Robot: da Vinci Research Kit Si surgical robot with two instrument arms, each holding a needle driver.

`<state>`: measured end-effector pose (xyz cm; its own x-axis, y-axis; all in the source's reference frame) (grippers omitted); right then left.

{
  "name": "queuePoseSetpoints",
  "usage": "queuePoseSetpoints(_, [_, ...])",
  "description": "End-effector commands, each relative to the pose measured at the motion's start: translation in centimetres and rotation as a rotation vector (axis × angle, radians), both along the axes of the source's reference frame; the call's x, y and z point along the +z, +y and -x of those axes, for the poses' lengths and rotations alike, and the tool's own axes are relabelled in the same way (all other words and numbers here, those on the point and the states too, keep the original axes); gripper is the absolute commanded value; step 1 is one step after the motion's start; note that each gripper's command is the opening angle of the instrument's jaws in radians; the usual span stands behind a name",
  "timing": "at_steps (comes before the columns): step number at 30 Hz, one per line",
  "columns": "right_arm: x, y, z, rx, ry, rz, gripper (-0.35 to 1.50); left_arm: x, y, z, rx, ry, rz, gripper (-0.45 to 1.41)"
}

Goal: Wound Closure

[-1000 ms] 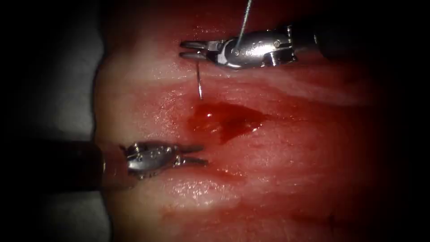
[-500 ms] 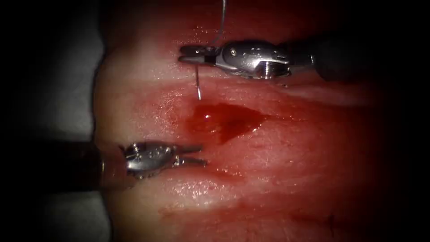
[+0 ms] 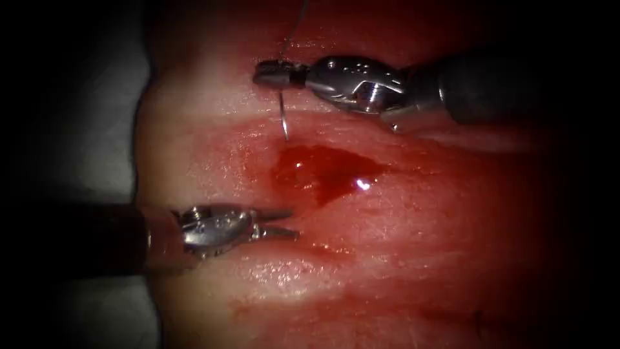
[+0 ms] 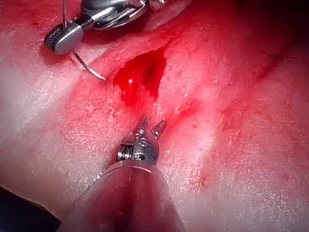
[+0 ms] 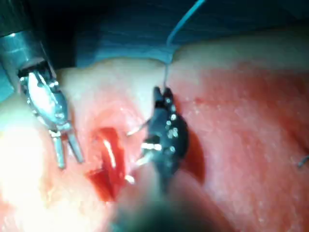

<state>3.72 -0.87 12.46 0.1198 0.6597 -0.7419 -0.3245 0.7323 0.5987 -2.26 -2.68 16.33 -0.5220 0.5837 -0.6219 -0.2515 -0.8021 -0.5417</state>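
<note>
The tissue (image 3: 452,213) bears an open cut (image 3: 320,171) pooled with red fluid. My right tool (image 3: 271,72) reaches in above the cut, jaws shut on the curved needle (image 3: 283,119) near its thread end. The needle hangs down with its tip just above the cut's upper left edge, its whole curve showing outside the tissue. Thread (image 3: 296,32) runs up from the jaws. My left tool (image 3: 279,223) lies below and left of the cut, jaws open and holding nothing. The left wrist view shows the left tool (image 4: 150,125), the cut (image 4: 142,77), the needle (image 4: 89,67) and the right tool (image 4: 60,38).
Pale fatty tissue (image 3: 194,129) forms the left border, with dark background (image 3: 64,129) beyond its edge. A small thread stitch mark (image 4: 275,57) sits on the tissue away from the cut. The right wrist view shows the left tool (image 5: 67,147) beside the cut (image 5: 108,164).
My right tool has rolled its wrist and its jaws have turned edge-on, still holding the needle; the thread above it has swung left. The left tool has not moved.
</note>
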Motion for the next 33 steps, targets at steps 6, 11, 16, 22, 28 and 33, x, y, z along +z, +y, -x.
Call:
queuePoseSetpoints(6, [0.09,-0.16,-0.09,-0.018,-0.005,-0.103,-0.35,0.05,-0.12,0.05,0.002,-0.001,-0.005,0.32])
queuePoseSetpoints(11, [0.1,-0.26,-0.1,-0.066,-0.04,-0.137,-0.35,0.05,-0.12,0.04,0.003,-0.002,-0.005,0.32])
queuePoseSetpoints(16, [0.1,-0.44,-0.11,-0.102,-0.04,-0.19,-0.35,0.05,-0.12,0.03,0.004,-0.003,-0.006,0.34])
queuePoseSetpoints(22, [0.06,-0.79,-0.1,-0.119,-0.03,-0.224,-0.35,0.03,-0.09,0.02,0.003,-0.002,-0.006,0.34])
queuePoseSetpoints(28, [-0.02,-1.08,-0.06,-0.137,-0.034,-0.254,-0.35,0.02,-0.09,0.02,-0.005,0.001,-0.009,0.32])
queuePoseSetpoints(33, [-0.08,-1.19,0.0,-0.157,-0.051,-0.258,-0.35,-0.01,-0.06,0.01,0.008,-0.001,0.015,0.31])
